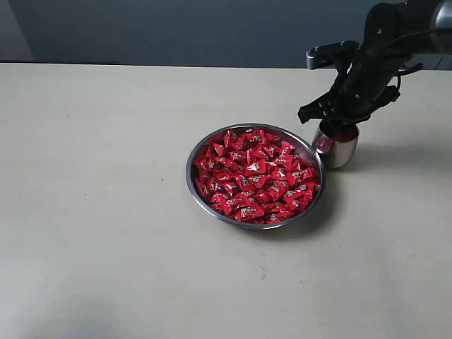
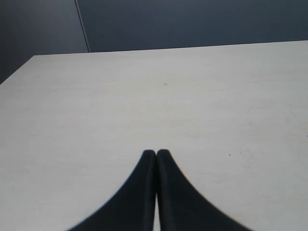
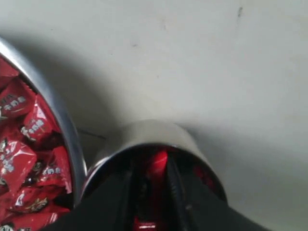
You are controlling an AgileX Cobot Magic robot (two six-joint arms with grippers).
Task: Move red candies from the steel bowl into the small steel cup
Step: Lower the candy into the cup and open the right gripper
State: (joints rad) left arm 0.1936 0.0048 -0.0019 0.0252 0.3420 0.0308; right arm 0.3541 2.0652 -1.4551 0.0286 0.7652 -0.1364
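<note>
The steel bowl [image 1: 192, 178] sits mid-table, heaped with red candies [image 1: 254, 175]. Just to its right stands the small steel cup [image 1: 344, 154]. My right gripper [image 1: 337, 131] reaches down into the cup's mouth. In the right wrist view its fingertips [image 3: 153, 168] are inside the cup [image 3: 154, 132], shut on a red candy [image 3: 157, 161] pinched between them. The bowl's rim [image 3: 62, 125] and candies [image 3: 24, 144] lie beside the cup. My left gripper [image 2: 156, 153] is shut on nothing over bare table and is outside the exterior view.
The pale table [image 1: 106, 212] stretches wide to the left of and in front of the bowl. A dark wall [image 1: 212, 28] runs behind the table's far edge. The cup stands almost against the bowl's rim.
</note>
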